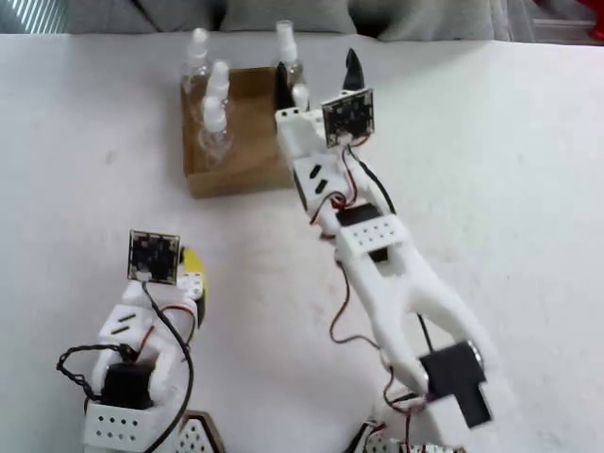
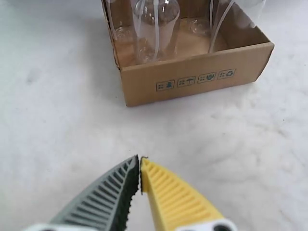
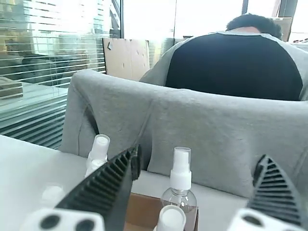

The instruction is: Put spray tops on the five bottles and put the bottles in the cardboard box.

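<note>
Tabletop [image 1: 491,142] bears cardboard box [image 1: 241,175], edge beneath spread right pincer [image 1: 316,66].

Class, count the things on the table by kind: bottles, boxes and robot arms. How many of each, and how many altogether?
Bottles: 5
Cardboard box: 1
Robot arms: 2
Total: 8
</note>
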You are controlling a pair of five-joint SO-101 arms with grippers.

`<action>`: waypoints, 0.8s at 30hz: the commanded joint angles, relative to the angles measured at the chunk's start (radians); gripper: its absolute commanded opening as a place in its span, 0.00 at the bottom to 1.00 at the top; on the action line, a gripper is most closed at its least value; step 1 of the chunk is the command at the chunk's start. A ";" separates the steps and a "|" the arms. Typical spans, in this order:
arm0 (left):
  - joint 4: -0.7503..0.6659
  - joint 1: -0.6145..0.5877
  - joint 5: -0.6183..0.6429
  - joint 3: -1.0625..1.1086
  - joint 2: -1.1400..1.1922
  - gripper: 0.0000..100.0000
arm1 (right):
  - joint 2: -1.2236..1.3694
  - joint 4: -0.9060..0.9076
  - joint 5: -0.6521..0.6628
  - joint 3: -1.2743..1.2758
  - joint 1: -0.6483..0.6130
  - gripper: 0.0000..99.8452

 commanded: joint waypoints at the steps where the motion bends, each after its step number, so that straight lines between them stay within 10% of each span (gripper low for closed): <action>1: 0.000 0.008 0.012 -0.003 -0.005 0.02 | -0.214 0.068 -0.008 0.051 -0.007 0.33; 24: 0.003 0.012 0.012 -0.003 -0.005 0.02 | -1.504 0.952 -0.006 0.694 0.128 0.33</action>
